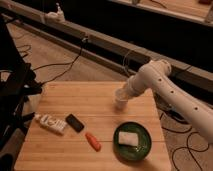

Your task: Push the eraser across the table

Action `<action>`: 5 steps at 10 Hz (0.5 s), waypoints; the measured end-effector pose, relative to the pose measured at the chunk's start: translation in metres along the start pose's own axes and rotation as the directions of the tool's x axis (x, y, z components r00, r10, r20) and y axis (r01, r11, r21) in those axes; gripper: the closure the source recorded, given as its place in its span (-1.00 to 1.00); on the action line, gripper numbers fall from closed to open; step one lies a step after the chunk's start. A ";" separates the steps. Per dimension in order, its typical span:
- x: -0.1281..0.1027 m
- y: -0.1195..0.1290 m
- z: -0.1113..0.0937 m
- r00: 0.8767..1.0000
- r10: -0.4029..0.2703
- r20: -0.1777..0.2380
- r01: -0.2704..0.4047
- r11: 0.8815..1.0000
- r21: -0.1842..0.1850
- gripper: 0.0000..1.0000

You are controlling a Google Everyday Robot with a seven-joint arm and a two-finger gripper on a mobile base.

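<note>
Camera view: the wooden counter [95,102] has bare planks across its middle and back. The white arm [170,92] reaches in from the right and bends down to the gripper [126,92], which is at the white cup [120,99]. How far open it is cannot be told. The white tube [50,123] lies front-left, and the eraser [75,122] is just beside it, well apart from the gripper.

Dim room: beige carpeted floor [102,70] strewn with black cables [72,57], a long grey ledge [100,43] before a dark wall [125,21]
</note>
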 end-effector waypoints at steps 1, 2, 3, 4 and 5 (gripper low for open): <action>-0.015 0.010 0.014 0.999 -0.039 0.023 0.040 0.999 -0.031 1.00; -0.031 0.022 0.031 0.995 -0.085 0.043 0.088 0.994 -0.069 1.00; -0.044 0.035 0.049 0.990 -0.131 0.058 0.136 0.985 -0.103 1.00; -0.056 0.047 0.069 0.982 -0.176 0.066 0.183 0.975 -0.129 1.00; -0.063 0.050 0.079 0.978 -0.199 0.065 0.207 0.969 -0.132 1.00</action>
